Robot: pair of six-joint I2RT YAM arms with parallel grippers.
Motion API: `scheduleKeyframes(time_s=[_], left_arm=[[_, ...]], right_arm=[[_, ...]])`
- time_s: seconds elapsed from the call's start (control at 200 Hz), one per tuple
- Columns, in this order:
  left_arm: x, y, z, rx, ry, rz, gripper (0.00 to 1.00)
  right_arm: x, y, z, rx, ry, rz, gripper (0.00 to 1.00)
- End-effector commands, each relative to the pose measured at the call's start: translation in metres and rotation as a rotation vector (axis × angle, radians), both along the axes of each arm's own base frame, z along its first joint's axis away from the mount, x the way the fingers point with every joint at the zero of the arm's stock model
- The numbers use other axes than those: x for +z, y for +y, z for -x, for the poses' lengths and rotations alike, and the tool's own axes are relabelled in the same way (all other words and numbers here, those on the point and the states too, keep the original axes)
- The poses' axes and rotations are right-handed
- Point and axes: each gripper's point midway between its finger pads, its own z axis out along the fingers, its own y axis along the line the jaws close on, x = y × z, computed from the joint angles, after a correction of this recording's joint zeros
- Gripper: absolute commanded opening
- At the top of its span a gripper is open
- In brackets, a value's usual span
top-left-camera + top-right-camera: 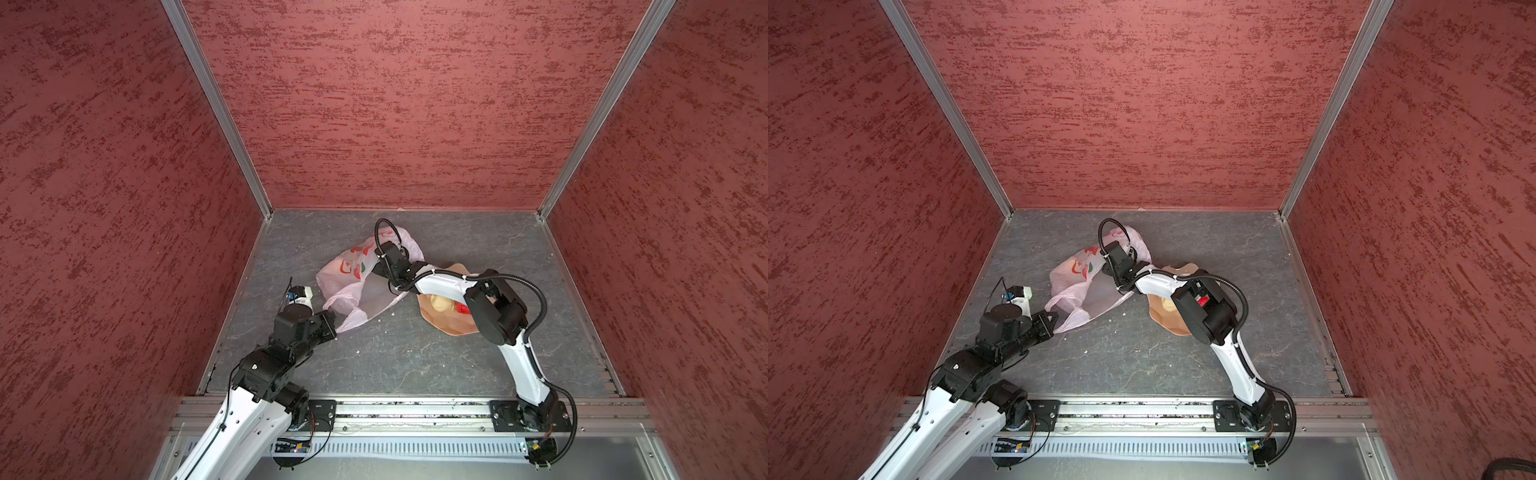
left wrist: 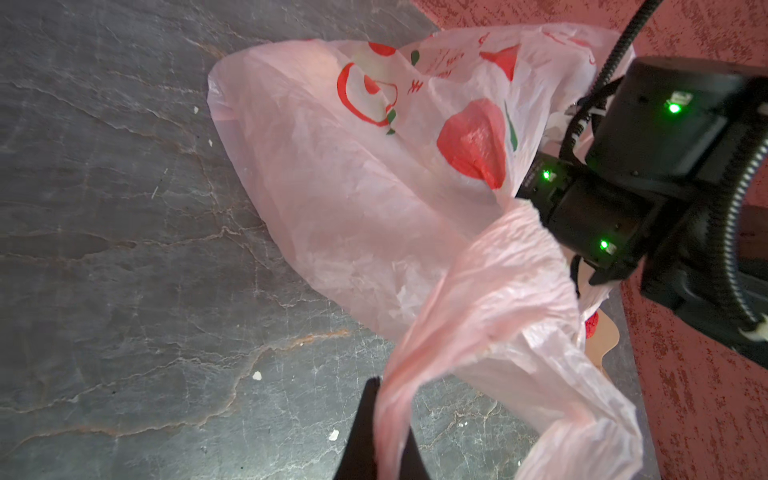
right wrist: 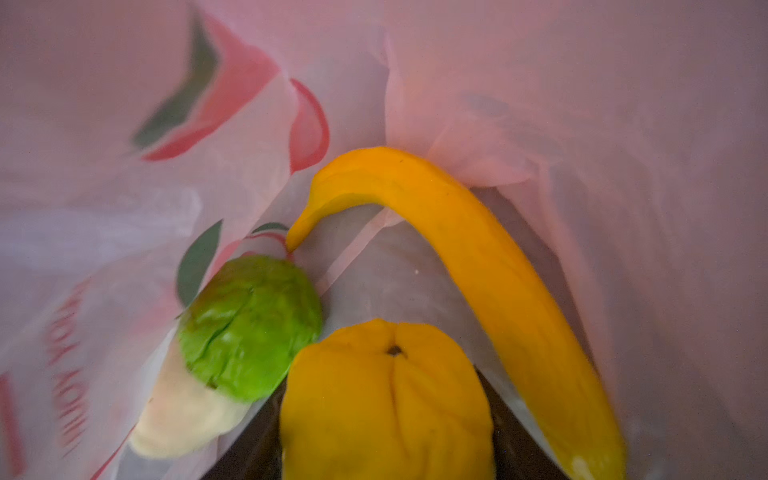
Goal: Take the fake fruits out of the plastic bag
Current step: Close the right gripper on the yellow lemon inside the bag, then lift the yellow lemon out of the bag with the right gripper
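Yellow round fruit (image 3: 386,374): gripped by right pincer (image 3: 380,415) inside plastic bag (image 3: 540,83), banana (image 3: 498,270) and green fruit (image 3: 249,328) beside. Left pincer (image 2: 386,415) clamped on bag handle (image 2: 490,291); open counter (image 1: 415,353) in front.

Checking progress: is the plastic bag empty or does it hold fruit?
Not empty. The right wrist view, from inside the plastic bag, shows a banana, a green fruit, a yellow round fruit and a beige one.

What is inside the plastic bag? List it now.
Seen in the plastic bag: banana, yellow round fruit, green round fruit, beige lump. Anything under them or behind the folds is hidden.
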Motion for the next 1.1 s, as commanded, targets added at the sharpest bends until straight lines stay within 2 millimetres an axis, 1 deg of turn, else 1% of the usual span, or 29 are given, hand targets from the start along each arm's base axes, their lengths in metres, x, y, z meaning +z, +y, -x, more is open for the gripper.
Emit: scheduleKeyframes(time_s=[0.0, 0.095, 0.185, 0.366, 0.501, 0.641, 0.927, 1.092], left_arm=[[0.026, 0.004, -0.008, 0.035, -0.079, 0.019, 0.06], [0.029, 0.005, -0.009, 0.042, -0.09, 0.017, 0.06], [0.028, 0.004, -0.009, 0.042, -0.087, 0.018, 0.06], [0.03, 0.002, -0.009, 0.043, -0.101, 0.031, 0.06], [0.035, 0.001, -0.01, 0.043, -0.125, 0.039, 0.06], [0.037, -0.001, -0.009, 0.035, -0.132, 0.042, 0.06], [0.035, 0.001, -0.005, 0.038, -0.132, 0.039, 0.06], [0.035, 0.001, -0.007, 0.042, -0.134, 0.035, 0.06]], right_arm=[[0.037, 0.021, 0.027, 0.109, -0.055, -0.043, 0.34], [0.043, 0.026, 0.047, 0.161, -0.053, -0.042, 0.34], [0.048, 0.029, 0.062, 0.207, -0.049, -0.05, 0.35], [0.06, 0.025, 0.08, 0.25, -0.055, -0.05, 0.35], [0.067, 0.023, 0.089, 0.277, -0.057, -0.044, 0.35], [0.069, 0.021, 0.096, 0.289, -0.064, -0.035, 0.35], [0.073, 0.019, 0.099, 0.334, -0.132, -0.014, 0.35], [0.087, 0.024, 0.108, 0.403, -0.139, -0.019, 0.35]])
